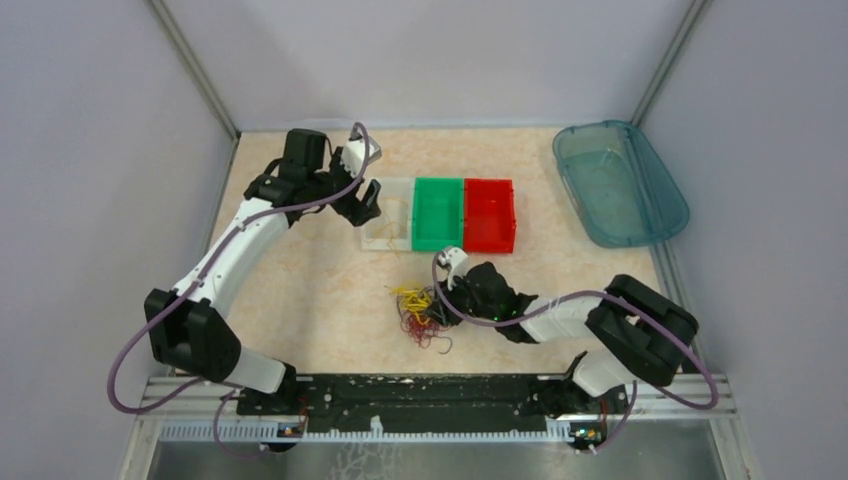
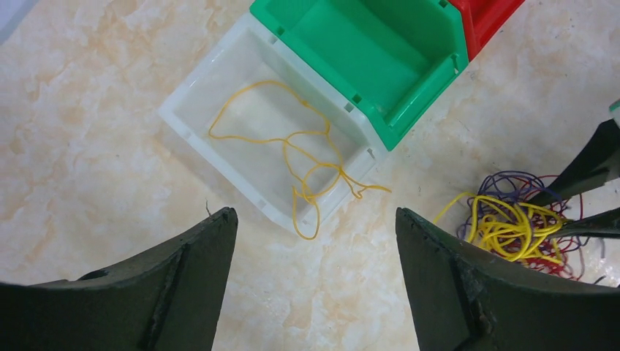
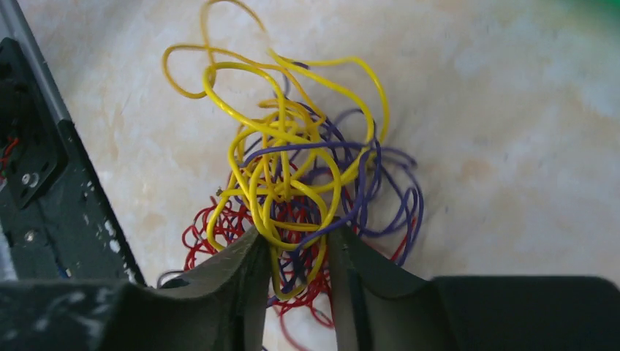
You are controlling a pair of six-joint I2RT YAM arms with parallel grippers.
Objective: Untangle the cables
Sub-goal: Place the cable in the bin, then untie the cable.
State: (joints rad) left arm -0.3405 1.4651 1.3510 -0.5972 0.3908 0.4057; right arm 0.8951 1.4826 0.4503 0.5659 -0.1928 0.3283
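Yellow, red and purple cables lie knotted in one small heap on the worktop, just in front of the row of bins. The right arm's fingers are down at the near edge of that heap, standing partway closed with a few yellow and purple loops in the gap between them. I cannot tell whether they pinch any strand or merely bracket it.

The left arm's fingers hang spread wide and empty above the white bin. One loose yellow cable lies in that bin, its tail draped over the rim onto the worktop. The green bin beside it shows nothing inside, and neither does the red bin.

The step in hand looks like picking the next strand out of the heap, probably a yellow one. That calls for closing on a single colour rather than on the mixed loops now in the gap. The lift should be slow, so that the red and purple coils slip off instead of rising along. The free left arm may need to pin the heap down.
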